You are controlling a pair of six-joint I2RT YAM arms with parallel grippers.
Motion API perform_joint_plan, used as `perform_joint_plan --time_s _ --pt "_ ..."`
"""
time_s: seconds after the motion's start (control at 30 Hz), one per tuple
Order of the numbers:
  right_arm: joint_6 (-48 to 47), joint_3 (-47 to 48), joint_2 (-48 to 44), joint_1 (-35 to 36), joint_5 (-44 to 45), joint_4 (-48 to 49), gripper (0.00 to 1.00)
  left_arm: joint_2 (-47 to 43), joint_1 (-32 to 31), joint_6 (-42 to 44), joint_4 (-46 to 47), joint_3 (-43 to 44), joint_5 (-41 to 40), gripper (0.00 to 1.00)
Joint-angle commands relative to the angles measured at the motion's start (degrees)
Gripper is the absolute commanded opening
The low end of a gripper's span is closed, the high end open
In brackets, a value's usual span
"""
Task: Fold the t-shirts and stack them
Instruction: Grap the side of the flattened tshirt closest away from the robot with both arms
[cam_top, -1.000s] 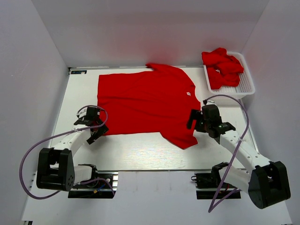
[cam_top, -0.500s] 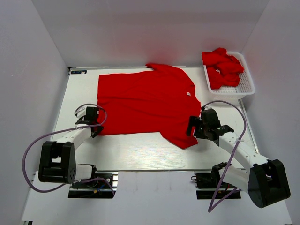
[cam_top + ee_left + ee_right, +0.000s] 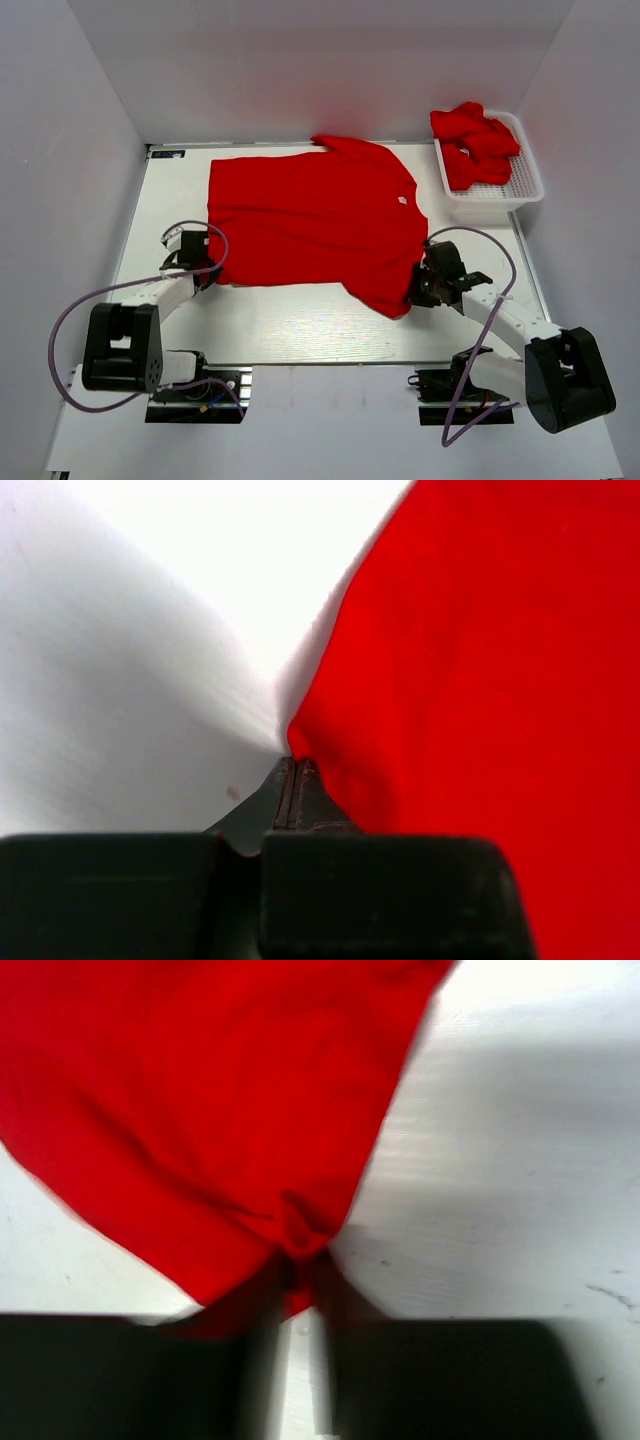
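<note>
One red t-shirt (image 3: pixel 310 215) lies spread flat on the white table (image 3: pixel 300 320), collar toward the right. My left gripper (image 3: pixel 204 274) sits at the shirt's near left hem corner. In the left wrist view its jaws (image 3: pixel 293 767) are pressed together, with the cloth (image 3: pixel 480 680) puckered at their tips. My right gripper (image 3: pixel 418 291) is at the near right sleeve. In the right wrist view the gripper (image 3: pixel 300 1278) pinches a bunched fold of the red cloth (image 3: pixel 200 1110). More red t-shirts (image 3: pixel 475 140) lie crumpled in a basket.
The white mesh basket (image 3: pixel 530 188) stands at the table's back right corner. White walls close in the table on the left, back and right. Bare tabletop runs along the near edge between the two arms.
Both grippers have dropped onto the shirt's near edge: the left has shut on the hem corner, the right is still closing on the sleeve. The shirt itself has barely shifted.
</note>
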Motion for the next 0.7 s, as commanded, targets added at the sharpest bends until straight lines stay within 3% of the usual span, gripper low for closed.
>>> perform_joint_plan --time_s 0.0,0.03,0.17,0.37,0.5,0.67 --pt "1.5 -1.3 0.6 0.2 -5.8 1.0 0.04 -3.8 0.1 1.5 -3.8 -2.9 3.5 0.0" --pt "1.8 -1.0 0.7 0.1 -6.3 -1.9 0.0 -4.8 0.1 1.5 -4.9 -2.9 3.5 0.0" --pt "2.0 2.8 -2.4 0.3 -9.9 -14.0 0.0 -9.1 -1.0 1.0 -11.9 -1.6 2.8 0.0" --pt "5.3 4.1 -11.1 0.0 -15.5 -23.1 0.0 -14.2 -1.0 -0.5 -19.8 -2.3 6.9 0.0" --pt "4.5 2.9 -11.2 -0.2 -17.5 -21.5 0.0 -18.0 -1.0 -0.5 -21.4 -2.3 8.0 0.0" --pt "2.2 6.2 -6.8 -0.3 -17.5 -12.5 0.0 -19.2 -1.0 1.5 -17.4 0.7 8.6 0.0"
